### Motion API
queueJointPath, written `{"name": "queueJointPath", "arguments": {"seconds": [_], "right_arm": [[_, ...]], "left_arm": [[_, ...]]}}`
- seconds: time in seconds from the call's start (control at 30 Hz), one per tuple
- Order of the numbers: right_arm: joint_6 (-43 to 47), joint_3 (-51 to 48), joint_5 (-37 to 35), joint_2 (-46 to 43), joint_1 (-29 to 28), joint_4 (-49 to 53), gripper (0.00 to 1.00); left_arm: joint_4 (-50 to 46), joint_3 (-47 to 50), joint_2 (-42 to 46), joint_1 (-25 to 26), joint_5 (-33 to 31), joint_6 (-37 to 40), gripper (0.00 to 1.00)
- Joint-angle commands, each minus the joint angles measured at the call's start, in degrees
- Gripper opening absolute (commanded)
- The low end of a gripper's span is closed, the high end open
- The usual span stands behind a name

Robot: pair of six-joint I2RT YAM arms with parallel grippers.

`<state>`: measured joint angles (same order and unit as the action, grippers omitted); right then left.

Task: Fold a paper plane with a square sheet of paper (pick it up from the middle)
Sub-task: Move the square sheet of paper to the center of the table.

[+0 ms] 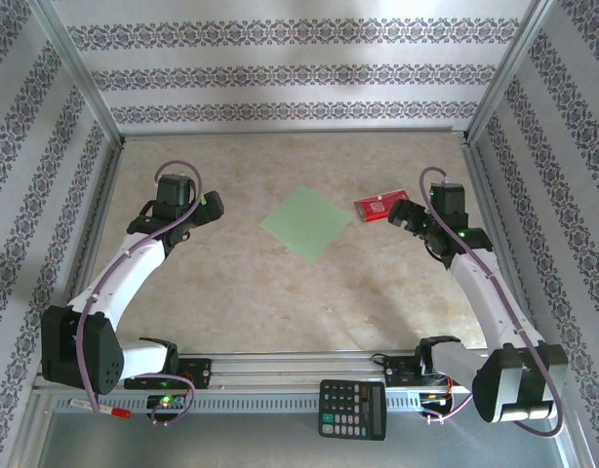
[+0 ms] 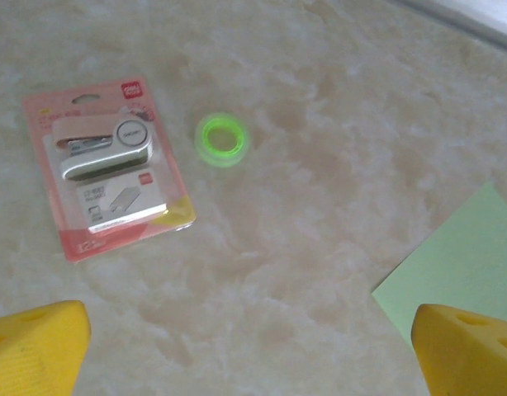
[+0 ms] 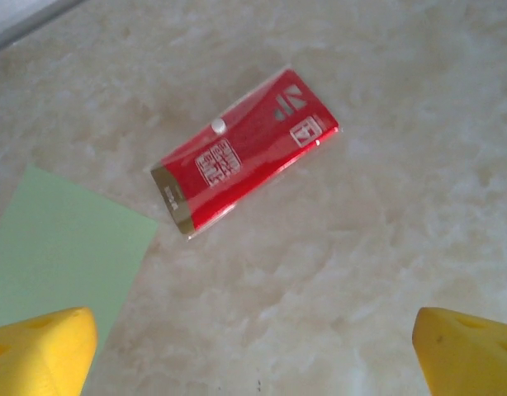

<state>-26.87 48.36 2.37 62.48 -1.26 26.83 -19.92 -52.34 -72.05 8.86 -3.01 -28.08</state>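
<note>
Since no fold is yet made, the left gripper (image 1: 208,208) and right gripper (image 1: 405,214) hang released, jaws wide, flanking the middle of the table (image 1: 280,302). Between them the square sheet of paper (image 1: 306,223) lies flat and uncreased, its middle free for pickup. The red packet (image 1: 377,207) sits just beside its right corner.

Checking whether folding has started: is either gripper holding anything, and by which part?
Nothing is held. The left gripper and right gripper both stand open, and the thin light-green square sheet of paper lies flat between them, untouched.
</note>
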Motion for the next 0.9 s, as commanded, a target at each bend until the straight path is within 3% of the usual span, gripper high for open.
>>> {"name": "queueJointPath", "arguments": {"seconds": [0.0, 0.1, 0.27, 0.4, 0.5, 0.7, 0.87], "right_arm": [[0.32, -4.37, 11.87, -3.19, 3.55, -3.89, 0.98], [2.31, -8.07, 16.28, -5.98, 3.96, -10.08, 0.98], [4.07, -5.65, 20.59, -2.66, 3.82, -8.15, 0.98], [6.67, -3.48, 23.52, 3.12, 1.09, -7.67, 0.98], [8.73, -2.17, 18.11, 4.8, -3.12, -7.24, 0.97], [11.63, 0.14, 11.82, 6.16, -5.06, -4.63, 0.98], [11.7, -0.53, 10.37, 5.05, -4.69, -4.4, 0.98]], "left_arm": [[3.43, 5.75, 4.22, -1.42, 3.2, 2.99, 1.0], [9.13, 9.06, 4.98, -4.51, 15.58, 1.06, 1.0], [9.38, 4.12, -4.59, -2.86, 27.24, -0.22, 1.0], [10.12, -1.25, -11.78, 3.61, 26.73, 1.06, 1.0], [8.72, -6.64, -16.7, 8.7, 23.54, 2.7, 1.0], [-7.73, -24.74, -31.23, 17.4, 12.75, 12.64, 1.0], [-20.31, -41.01, -43.29, 21.65, 7.75, 19.95, 1.0]]}}
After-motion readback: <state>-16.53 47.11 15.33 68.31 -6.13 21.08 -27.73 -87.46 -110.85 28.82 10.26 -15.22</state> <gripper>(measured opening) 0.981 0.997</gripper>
